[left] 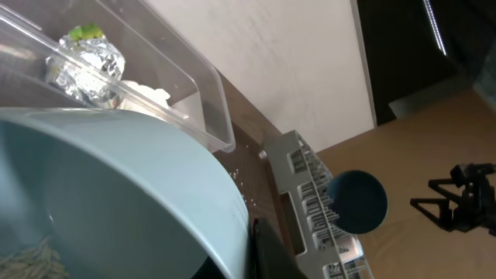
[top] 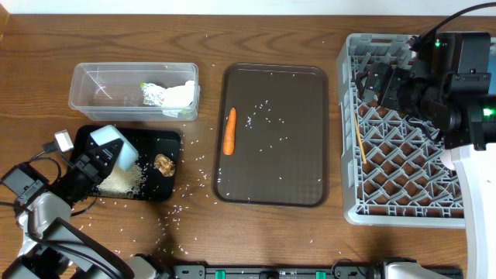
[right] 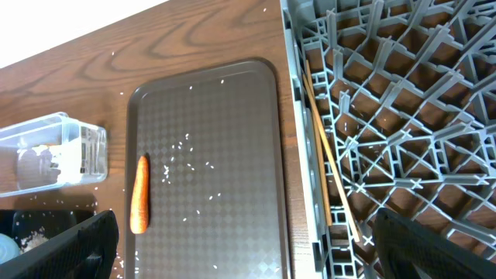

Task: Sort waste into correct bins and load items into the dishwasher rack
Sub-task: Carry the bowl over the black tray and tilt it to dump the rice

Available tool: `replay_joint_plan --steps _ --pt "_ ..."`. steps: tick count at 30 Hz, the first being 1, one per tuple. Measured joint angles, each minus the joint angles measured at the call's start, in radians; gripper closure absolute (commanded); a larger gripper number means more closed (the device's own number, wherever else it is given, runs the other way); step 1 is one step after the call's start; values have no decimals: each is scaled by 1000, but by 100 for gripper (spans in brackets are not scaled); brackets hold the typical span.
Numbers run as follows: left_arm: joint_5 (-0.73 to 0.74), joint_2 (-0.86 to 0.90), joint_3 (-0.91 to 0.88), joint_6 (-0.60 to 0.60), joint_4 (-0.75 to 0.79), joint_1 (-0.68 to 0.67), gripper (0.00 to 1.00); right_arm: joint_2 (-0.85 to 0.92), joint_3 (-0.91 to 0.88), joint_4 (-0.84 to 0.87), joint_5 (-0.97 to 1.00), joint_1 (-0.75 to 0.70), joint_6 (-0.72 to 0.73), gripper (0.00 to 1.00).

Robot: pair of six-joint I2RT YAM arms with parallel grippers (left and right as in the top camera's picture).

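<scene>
Left gripper clamps the blue-inside cup, tilted over rice in the black tray beneath. Right gripper is spread wide, with the chopsticks below it.

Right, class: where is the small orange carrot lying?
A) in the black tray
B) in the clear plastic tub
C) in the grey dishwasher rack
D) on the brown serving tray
D: the small orange carrot lies flat on the brown serving tray, not inside any container.
</scene>
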Motion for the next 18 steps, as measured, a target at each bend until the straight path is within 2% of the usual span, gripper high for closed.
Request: replay_joint_plan --steps 13,18 --pt "-10 1 -18 108 -1 -18 94 0 0 -2 -1 0 0 1" --pt "-25 1 -28 97 -6 -31 93 0 0 -6 -1 0 0 1"
